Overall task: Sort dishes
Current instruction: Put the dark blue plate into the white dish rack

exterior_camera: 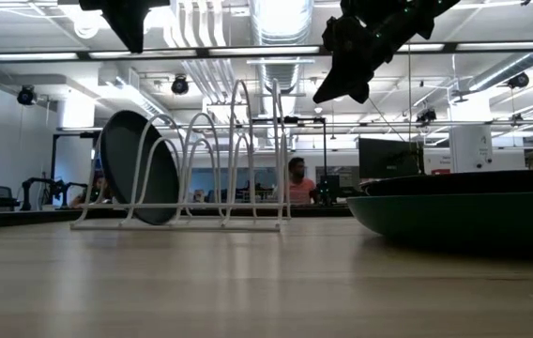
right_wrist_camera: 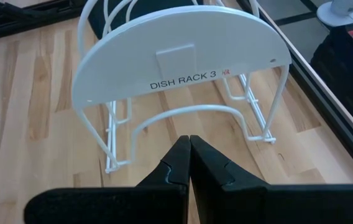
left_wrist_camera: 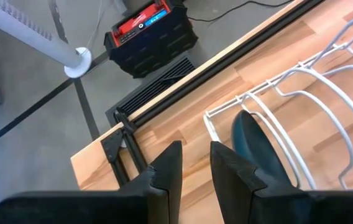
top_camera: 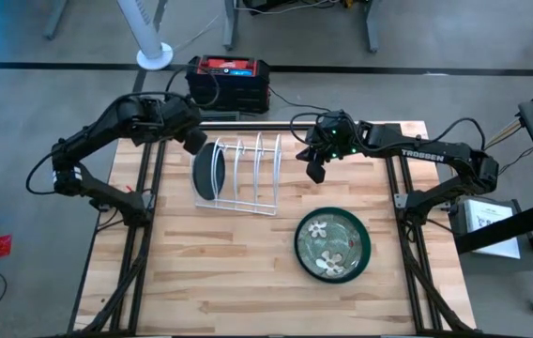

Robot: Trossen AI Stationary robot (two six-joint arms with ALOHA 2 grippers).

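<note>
The wooden table (top_camera: 201, 272) carries a white wire rack (top_camera: 248, 174); a dark plate (top_camera: 208, 171) stands upright in its leftmost slot, just below the left gripper (left_wrist_camera: 195, 163), fingers slightly apart, empty. A green patterned plate (top_camera: 332, 244) lies flat, well apart from the right gripper (right_wrist_camera: 190, 155), fingers together, hovering beside the rack.

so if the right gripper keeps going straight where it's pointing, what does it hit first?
Probably the rack: the shut right gripper points at its labelled white end plate, nothing in between. How far off is unclear.
</note>
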